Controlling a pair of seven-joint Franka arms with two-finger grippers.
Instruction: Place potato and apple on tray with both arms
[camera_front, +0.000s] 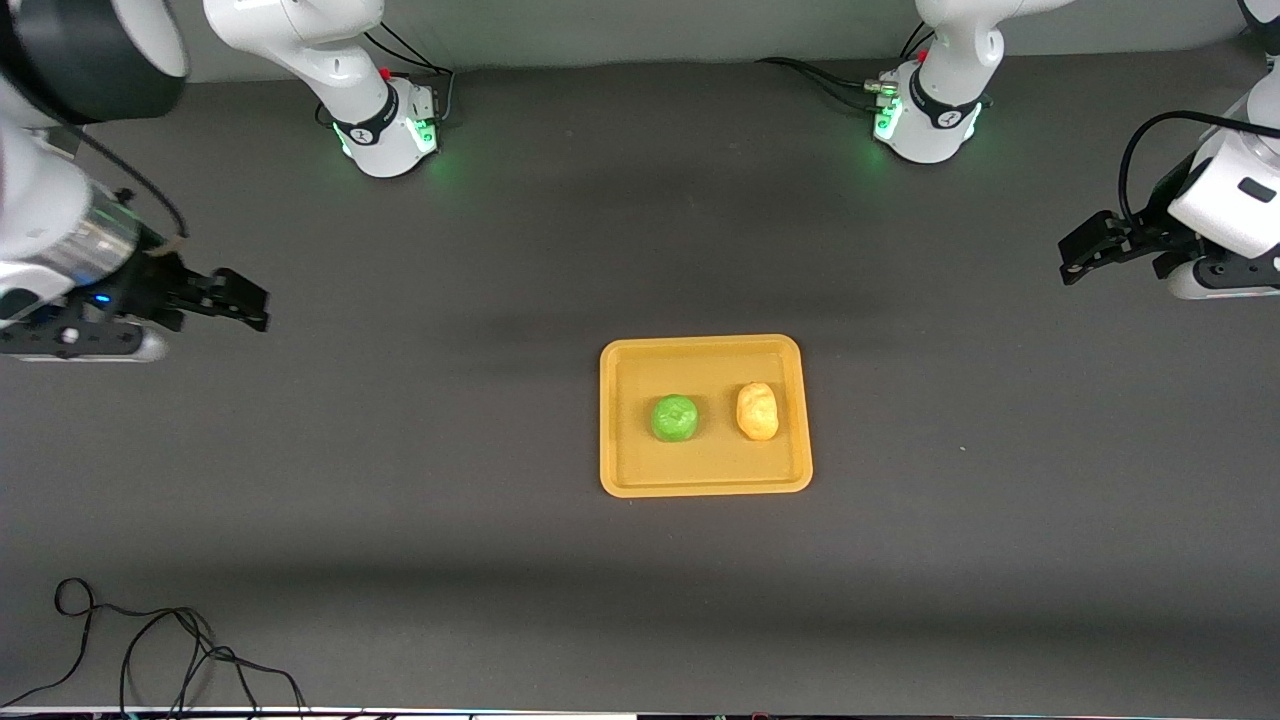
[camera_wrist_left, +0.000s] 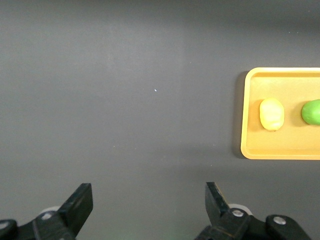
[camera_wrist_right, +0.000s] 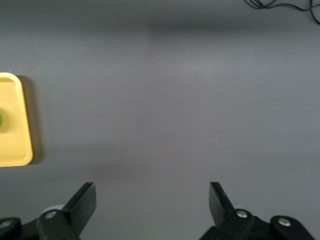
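Apple (camera_front: 675, 417) and potato (camera_front: 757, 411) sit mid-frame inside the tray (camera_front: 705, 484); left gripper (camera_front: 1078, 255) and right gripper (camera_front: 245, 305) hang spread at opposite frame edges.

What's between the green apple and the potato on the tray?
Nothing: only bare tray floor separates the apple and potato, seen in the front view.

No words, labels, brand names or numbers can be read anywhere around me. The only mark is a small dark emblem on the band of each arm's base (camera_front: 372, 128), along the tabletop's edge where my arms are mounted, and its form cannot be read.
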